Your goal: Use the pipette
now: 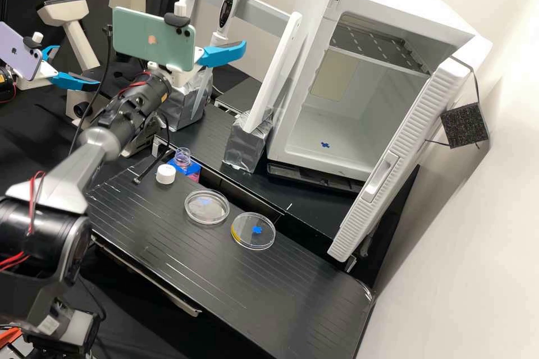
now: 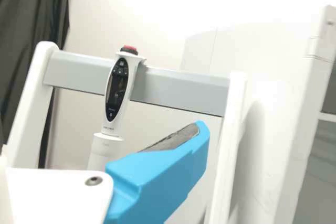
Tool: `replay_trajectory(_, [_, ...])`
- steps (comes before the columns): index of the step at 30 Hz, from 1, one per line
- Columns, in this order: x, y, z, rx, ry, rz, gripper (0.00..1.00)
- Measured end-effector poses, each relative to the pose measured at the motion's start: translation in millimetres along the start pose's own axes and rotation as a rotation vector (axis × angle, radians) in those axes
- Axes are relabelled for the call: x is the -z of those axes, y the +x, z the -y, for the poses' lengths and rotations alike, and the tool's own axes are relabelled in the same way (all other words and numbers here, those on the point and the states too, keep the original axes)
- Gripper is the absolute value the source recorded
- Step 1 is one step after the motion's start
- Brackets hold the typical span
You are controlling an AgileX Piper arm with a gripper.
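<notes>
The gripper (image 1: 229,54) is at the pipette rack in the high view, level with the lower body of the white pipette (image 1: 225,11). The pipette stands slightly tilted against the rack's grey crossbar (image 1: 261,13), its red button up and its slim lower end below the gripper. In the wrist view, the blue gripper (image 2: 181,153) overlaps the space just beside the pipette (image 2: 117,94), whose lower part is hidden. An uncapped bottle with pink liquid (image 1: 192,176) sits in a blue holder. Two clear dishes, one with a blue mark (image 1: 206,206), the other yellow-edged (image 1: 254,230), lie on the bench.
A white cap (image 1: 165,174) lies beside the bottle. Foil-wrapped blocks (image 1: 245,143) support the rack's legs. To the rack's right stands an open white incubator (image 1: 337,123), its door swung outward. A second arm and a microscope (image 1: 66,14) are at the left.
</notes>
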Motion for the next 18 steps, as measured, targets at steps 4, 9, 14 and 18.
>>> replay_trajectory(4, [3.7,19.2,3.6,0.026,-0.006,0.02,1.0])
replay_trajectory(9, [5.2,36.9,10.5,0.059,0.002,0.029,1.0])
replay_trajectory(14, [1.7,51.0,17.0,0.092,0.017,0.044,1.0])
replay_trajectory(18, [-0.3,58.4,19.1,0.096,0.016,0.05,0.0])
